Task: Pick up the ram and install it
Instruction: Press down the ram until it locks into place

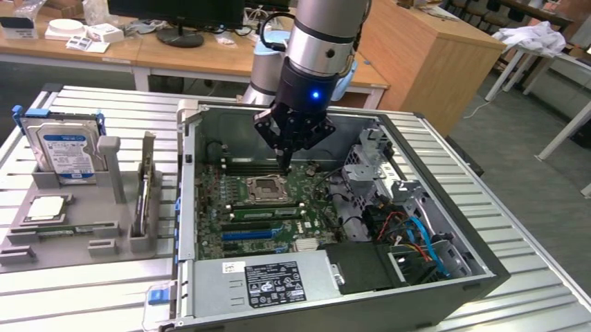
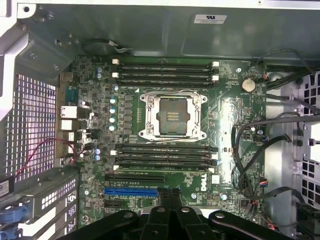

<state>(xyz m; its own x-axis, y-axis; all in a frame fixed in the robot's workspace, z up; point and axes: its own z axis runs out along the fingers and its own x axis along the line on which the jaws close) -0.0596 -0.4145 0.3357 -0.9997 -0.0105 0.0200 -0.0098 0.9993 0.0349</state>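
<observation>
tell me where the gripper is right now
In the exterior view the gripper, shut and empty, is inside the open computer case, pointing down over the motherboard beside the empty CPU socket and the memory slots.

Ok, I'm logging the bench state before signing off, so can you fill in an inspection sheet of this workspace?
Surface: ribbed metal table, carrying an open computer case and a grey holder.
Job's things: one ram stick sits in a motherboard slot, another on edge in the holder; motherboard exposed, socket open.
Clutter: hard drive and processor chip in the holder.
Grippers: gripper inside the case over the board, fingers shut, nothing held.
Cables: blue and orange bundle at the exterior view's right of the case, apart from the gripper.
Surroundings: desk and wooden cabinet behind.
</observation>
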